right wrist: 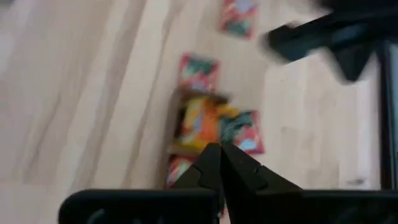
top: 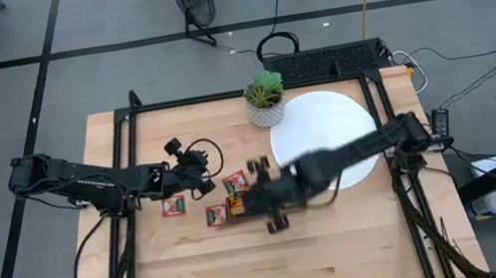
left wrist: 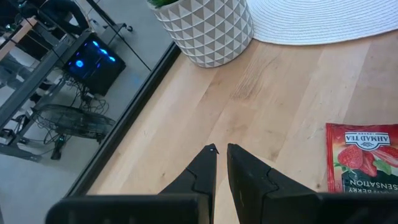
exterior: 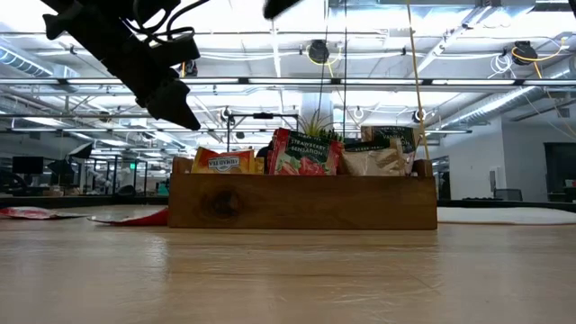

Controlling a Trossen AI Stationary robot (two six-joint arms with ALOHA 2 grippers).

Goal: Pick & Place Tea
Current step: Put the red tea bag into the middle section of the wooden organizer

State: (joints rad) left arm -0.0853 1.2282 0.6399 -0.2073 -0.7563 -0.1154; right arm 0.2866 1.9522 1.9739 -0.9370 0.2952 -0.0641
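A pale wooden plank table carries a round white woven mat, a green plant in a white patterned pot touching the mat's edge, a brown wooden tray holding sachets, and red flat tea sachets lying loose around the tray.

You are in a large open lab or workshop: exposed ceiling pipes, strip lights, grey taped floor, floor fan, cables.

We count three red flat tea sachets on the wood around one brown wooden tray, one white-potted green plant, one white round mat.
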